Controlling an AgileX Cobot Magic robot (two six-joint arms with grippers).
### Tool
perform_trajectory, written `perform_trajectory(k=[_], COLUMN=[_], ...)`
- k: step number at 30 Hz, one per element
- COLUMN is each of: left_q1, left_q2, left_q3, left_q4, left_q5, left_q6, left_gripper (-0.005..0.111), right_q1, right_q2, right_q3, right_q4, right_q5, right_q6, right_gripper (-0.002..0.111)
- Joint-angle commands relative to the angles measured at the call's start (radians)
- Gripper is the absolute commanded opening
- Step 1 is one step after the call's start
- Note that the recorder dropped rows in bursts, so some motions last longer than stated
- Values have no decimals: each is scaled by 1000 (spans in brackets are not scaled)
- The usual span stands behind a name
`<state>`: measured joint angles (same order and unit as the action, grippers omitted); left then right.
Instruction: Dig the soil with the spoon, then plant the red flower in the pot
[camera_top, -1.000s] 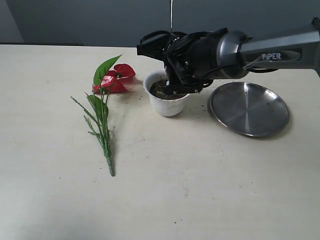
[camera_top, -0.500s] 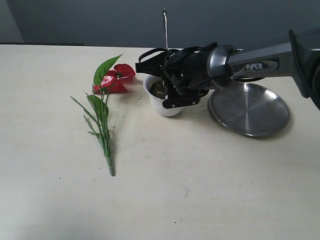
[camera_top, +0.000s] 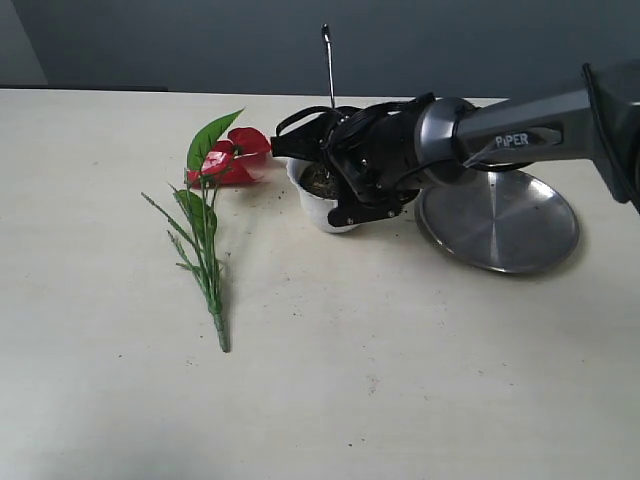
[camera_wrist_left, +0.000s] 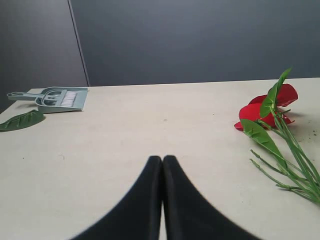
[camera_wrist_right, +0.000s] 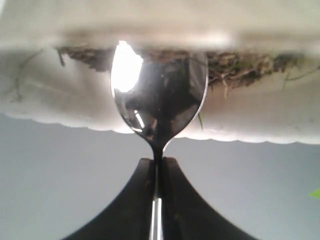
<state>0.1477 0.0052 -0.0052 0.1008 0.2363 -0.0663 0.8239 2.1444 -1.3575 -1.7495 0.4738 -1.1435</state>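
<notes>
Right hand (camera_wrist_right: 157, 167): pinched on the neck of the slim shiny silver spoon (camera_wrist_right: 159, 100), whose bowl is down in the small white scalloped pot (camera_top: 312, 206).
Soil (camera_top: 318, 181): dark brown, crumbly, in the pot; digging looks under way.
Red flower (camera_top: 236, 158): artificial anthurium lying on the worktop (camera_top: 400, 380) just beside the pot, not yet planted.
Left hand (camera_wrist_left: 162, 167): fingers pressed together, holding nothing.

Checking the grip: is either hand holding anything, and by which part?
Right hand pinches the spoon by its handle, just behind the bowl; left hand is shut, empty.
</notes>
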Motion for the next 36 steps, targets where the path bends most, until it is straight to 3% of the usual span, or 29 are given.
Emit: perform_trajectory(k=[1, 24, 36], left_q1=[1, 1, 1], left_q2=[-5, -5, -5], left_q3=[5, 5, 5], left_q4=[-2, -2, -2], left_q5=[2, 2, 2], left_q6=[-2, -2, -2], left_gripper=[0, 0, 0], right_q1=[27, 31, -4], right_q2=[-8, -76, 14], right_q3=[13, 8, -80], right_q4=[5, 5, 5], right_q5=[4, 41, 8], right_q6=[-8, -8, -8], right_gripper=[-1, -1, -1])
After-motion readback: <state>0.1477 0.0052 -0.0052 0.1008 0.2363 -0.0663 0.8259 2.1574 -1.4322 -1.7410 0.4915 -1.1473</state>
